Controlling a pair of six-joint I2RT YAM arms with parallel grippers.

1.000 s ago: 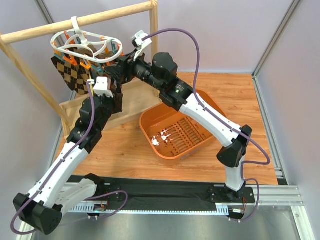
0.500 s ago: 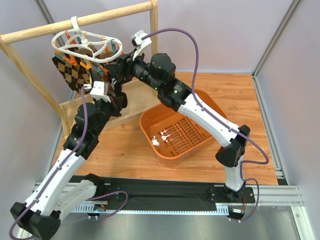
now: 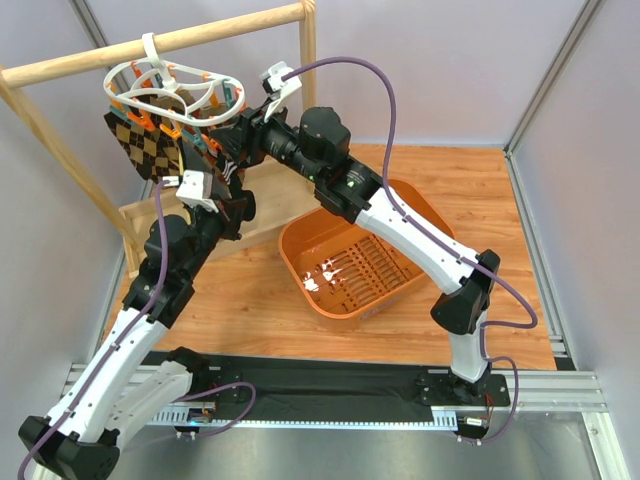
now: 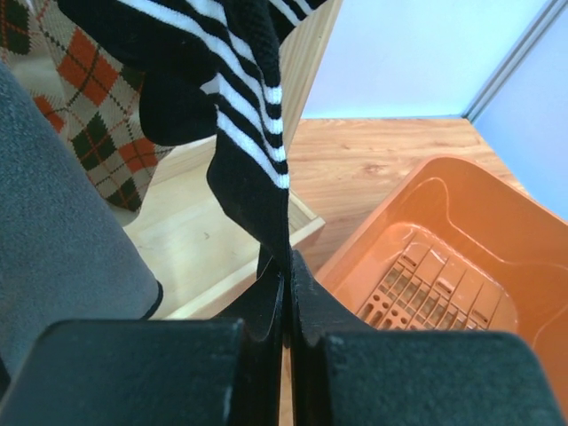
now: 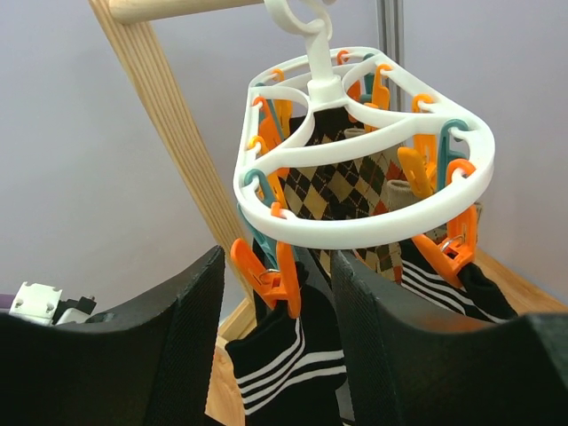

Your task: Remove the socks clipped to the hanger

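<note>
From above, the left gripper (image 3: 228,185) has shifted slightly under the hanger (image 3: 175,85). The right gripper (image 3: 230,145) has stayed nearly in place beside the hanger's right end, and the socks (image 3: 148,150) hang just ahead of both.

At the left wrist, the jaws have snapped together and now clamp the tail of the striped sock (image 4: 244,169). It rises straight from the fingertips, with the basket (image 4: 461,231) below and to the right.

At the right wrist, the fingers (image 5: 191,311) stand apart and are narrowing. Between them sits the orange clip (image 5: 266,277) that pins this sock's top.

With the sock held from below, squeezing the clip should free it, so the first release looks close.
</note>
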